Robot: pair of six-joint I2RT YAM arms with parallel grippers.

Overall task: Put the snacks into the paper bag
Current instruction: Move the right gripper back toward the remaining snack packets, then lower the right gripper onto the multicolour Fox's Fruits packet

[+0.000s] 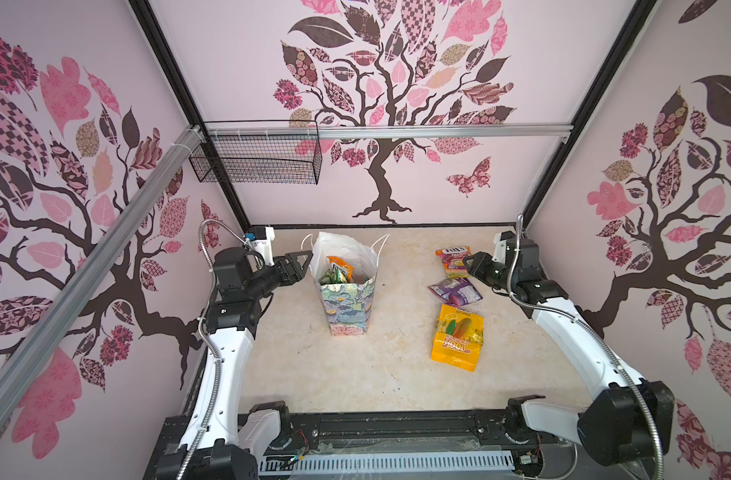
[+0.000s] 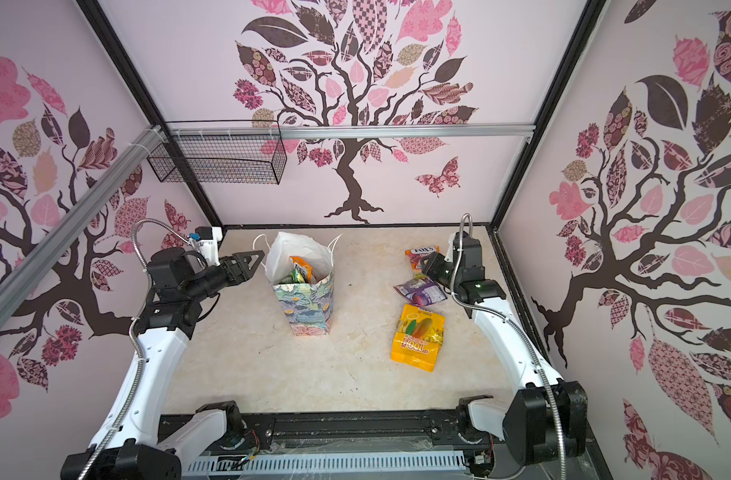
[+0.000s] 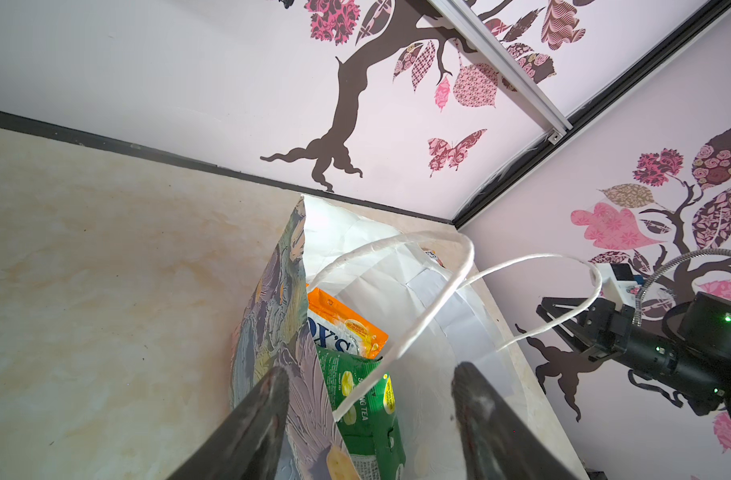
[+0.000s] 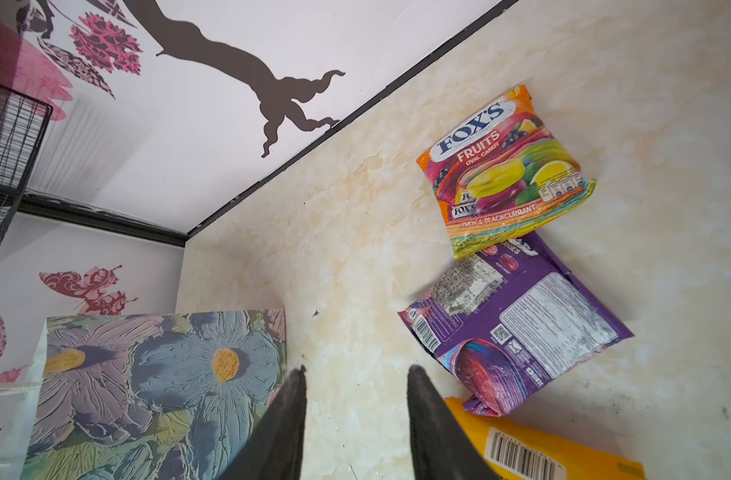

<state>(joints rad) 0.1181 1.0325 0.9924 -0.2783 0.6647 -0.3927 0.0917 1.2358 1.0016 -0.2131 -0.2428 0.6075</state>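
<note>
Watching my left gripper [image 3: 370,374], spread empty at the rim of the floral paper bag [image 1: 347,307], I fear snagging its cord handle [image 3: 418,235] and toppling it; right gripper [image 4: 355,374], parted, empty, hovers by the tabletop FOX'S Fruits packet [image 4: 505,170].

Enclosed robot lab test cell: tree-decal walls [image 1: 239,62], aluminium rail [image 1: 438,132], wire basket [image 1: 256,162], marble-look tabletop [image 1: 355,374].
</note>
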